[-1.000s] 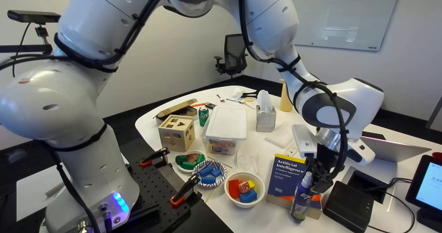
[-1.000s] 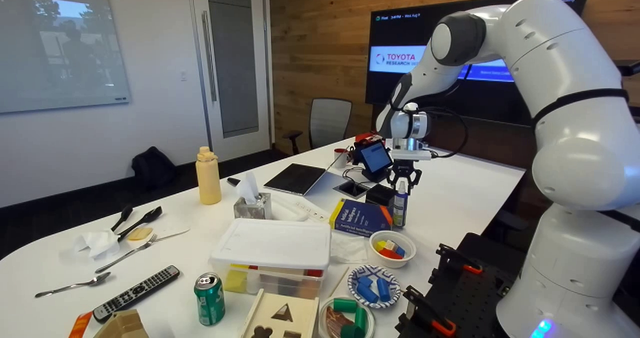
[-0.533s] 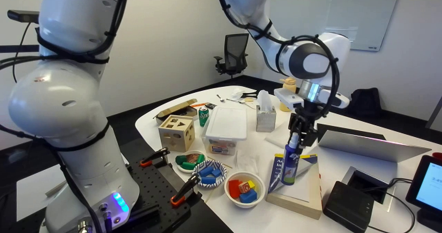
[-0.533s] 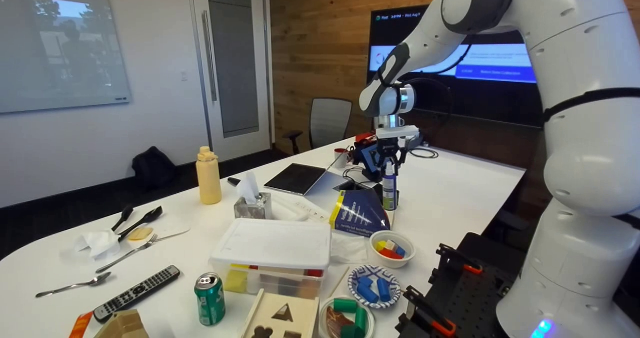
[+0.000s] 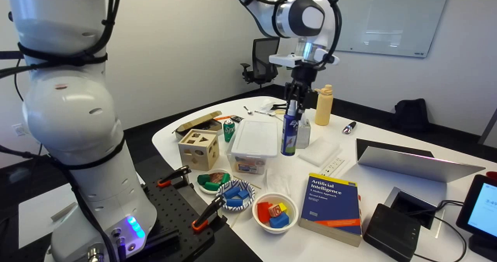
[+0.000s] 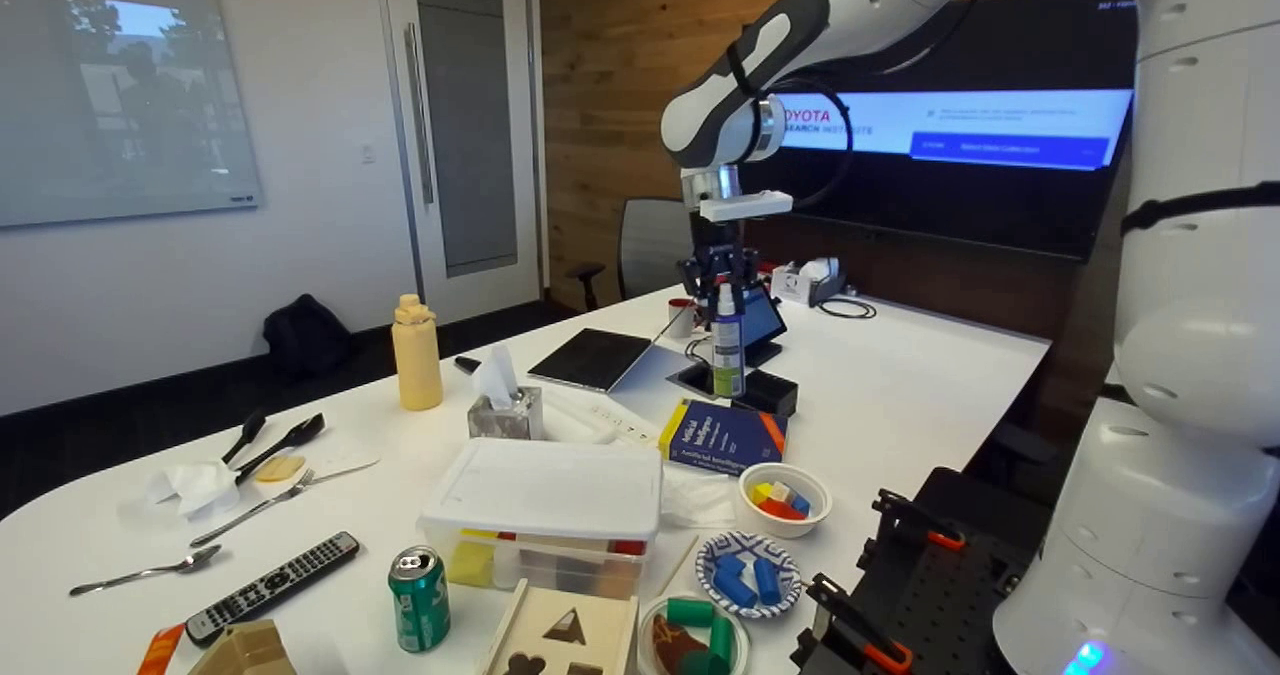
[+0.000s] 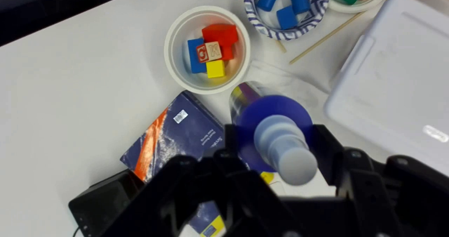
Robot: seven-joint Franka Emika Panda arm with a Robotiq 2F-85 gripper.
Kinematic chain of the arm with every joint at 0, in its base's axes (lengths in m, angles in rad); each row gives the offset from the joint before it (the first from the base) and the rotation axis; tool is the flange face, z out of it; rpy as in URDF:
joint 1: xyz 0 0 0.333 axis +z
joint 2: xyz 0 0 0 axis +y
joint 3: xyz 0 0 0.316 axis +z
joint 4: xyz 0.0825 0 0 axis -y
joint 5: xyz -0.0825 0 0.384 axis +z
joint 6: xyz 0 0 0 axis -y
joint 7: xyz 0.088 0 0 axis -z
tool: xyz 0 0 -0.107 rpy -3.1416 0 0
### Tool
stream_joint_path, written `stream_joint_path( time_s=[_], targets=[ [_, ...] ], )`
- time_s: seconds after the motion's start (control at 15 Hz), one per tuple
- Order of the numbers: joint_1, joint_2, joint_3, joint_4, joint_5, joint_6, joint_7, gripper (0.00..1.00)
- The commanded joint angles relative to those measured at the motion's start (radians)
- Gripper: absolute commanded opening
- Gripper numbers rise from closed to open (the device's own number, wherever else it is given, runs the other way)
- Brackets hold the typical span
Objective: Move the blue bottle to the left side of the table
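You seem mid-carry, your claw (image 7: pixel 275 141) clasping the blue bottle (image 5: pixel 289 136) aloft, apart from the book (image 5: pixel 330 203); next, you'd likely travel well left of the book and lower the bottle to the table (image 6: pixel 900 395).

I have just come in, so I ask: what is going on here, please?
A robot arm holds a blue bottle in its gripper, in the air above the table. The bottle should go to the left side, but it is not yet set down. A book and a bowl of blocks are on the table too.
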Motion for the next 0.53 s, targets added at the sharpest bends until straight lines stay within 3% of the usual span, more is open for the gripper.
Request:
stream_joint_path(
  time_s=[0.0, 0.47],
  targets=[
    [0.054, -0.114, 0.063, -0.068, -0.03, -0.039, 0.004, 0.3],
    [0.157, -0.1, 0.204, -0.123, 0.008, 0.077, -0.006, 0.3]
  ],
)
